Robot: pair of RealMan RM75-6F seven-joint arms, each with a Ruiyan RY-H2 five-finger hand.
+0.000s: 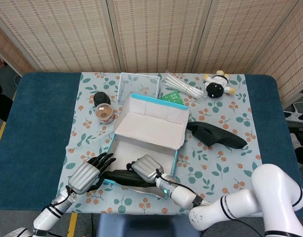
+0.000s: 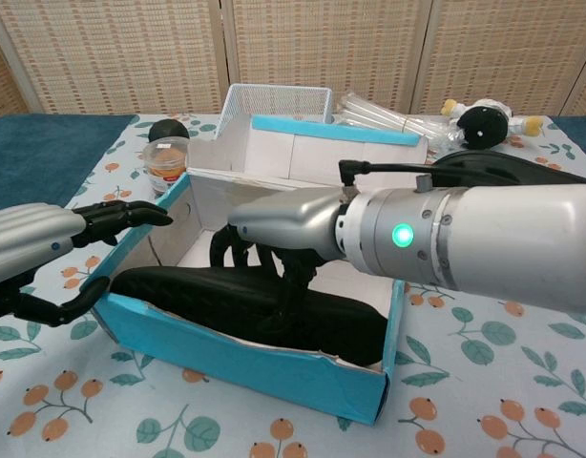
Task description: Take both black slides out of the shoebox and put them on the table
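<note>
The shoebox (image 1: 173, 159) stands open mid-table, blue-rimmed, with its lid folded back. One black slide (image 1: 118, 176) lies along the box's front wall (image 2: 245, 363); in the chest view the same slide (image 2: 341, 324) fills the near floor. My right hand (image 1: 145, 168) is down inside the box. Its fingers (image 2: 238, 250) curl over the slide's upper while the thumb presses the other side, so the hand grips it. My left hand (image 1: 87, 175) hovers at the box's left front corner, its fingers spread over the rim, holding nothing. The second black slide (image 1: 215, 134) lies on the cloth right of the box.
Behind the box are a white wire basket (image 1: 138, 84), a black-lidded jar (image 1: 101, 98), a brown-filled cup (image 1: 106, 115), a bundle of clear tubes (image 1: 183, 88), a green packet (image 1: 173, 97) and a plush toy (image 1: 218, 86). Blue table (image 1: 38, 128) shows at both sides.
</note>
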